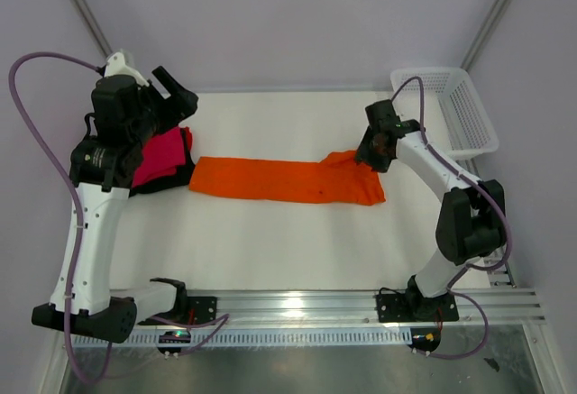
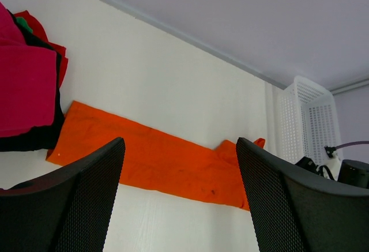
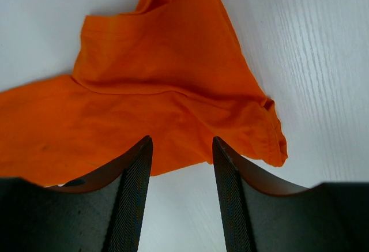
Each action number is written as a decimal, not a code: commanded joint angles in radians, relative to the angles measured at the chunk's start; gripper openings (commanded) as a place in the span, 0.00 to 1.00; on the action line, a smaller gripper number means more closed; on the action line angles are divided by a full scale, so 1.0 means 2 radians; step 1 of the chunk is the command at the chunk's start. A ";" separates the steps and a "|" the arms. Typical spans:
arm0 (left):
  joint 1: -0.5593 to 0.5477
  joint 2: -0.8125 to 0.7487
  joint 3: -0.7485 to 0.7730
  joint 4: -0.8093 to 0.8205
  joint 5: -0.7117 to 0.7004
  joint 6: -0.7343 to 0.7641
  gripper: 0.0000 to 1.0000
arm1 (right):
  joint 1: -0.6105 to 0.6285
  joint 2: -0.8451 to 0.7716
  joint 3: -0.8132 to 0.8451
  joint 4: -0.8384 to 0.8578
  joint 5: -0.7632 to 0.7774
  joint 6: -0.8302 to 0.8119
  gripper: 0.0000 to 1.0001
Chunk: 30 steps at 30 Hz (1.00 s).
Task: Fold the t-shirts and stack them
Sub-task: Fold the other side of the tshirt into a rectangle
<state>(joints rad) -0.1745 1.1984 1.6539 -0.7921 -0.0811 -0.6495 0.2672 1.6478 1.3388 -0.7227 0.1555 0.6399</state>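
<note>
- Orange t-shirt [image 1: 287, 181]: lies as a long, narrow strip across the middle of the white table [image 1: 270, 250], with its right end bunched and creased.
- Magenta-pink t-shirt [image 1: 162, 155]: folded at the table's left side, on top of the black t-shirt [image 1: 171, 180], just beside the strip's left end.
- Left gripper [image 1: 176, 92]: raised above the folded pile, its fingers [image 2: 86, 200] spread wide with nothing between them.
- Right gripper [image 1: 371, 155]: low over the strip's right end. Its fingers [image 3: 135, 194] stand apart, and the hem shows in the gap, unclamped. I cannot tell whether the tips touch the cloth.
- White mesh basket [image 1: 455, 110]: at the far right corner, beyond the right arm.
</note>
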 commanded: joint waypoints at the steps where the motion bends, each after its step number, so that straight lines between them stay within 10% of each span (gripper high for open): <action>1: 0.002 0.002 0.001 0.025 0.010 -0.002 0.81 | 0.007 0.002 -0.001 0.006 -0.011 0.025 0.50; 30: 0.002 -0.032 0.027 -0.013 -0.058 0.032 0.81 | 0.008 0.211 0.095 0.006 -0.049 0.026 0.50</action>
<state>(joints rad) -0.1745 1.1580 1.6676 -0.8116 -0.1677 -0.6147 0.2813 2.0228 1.4700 -0.7288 0.0757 0.6872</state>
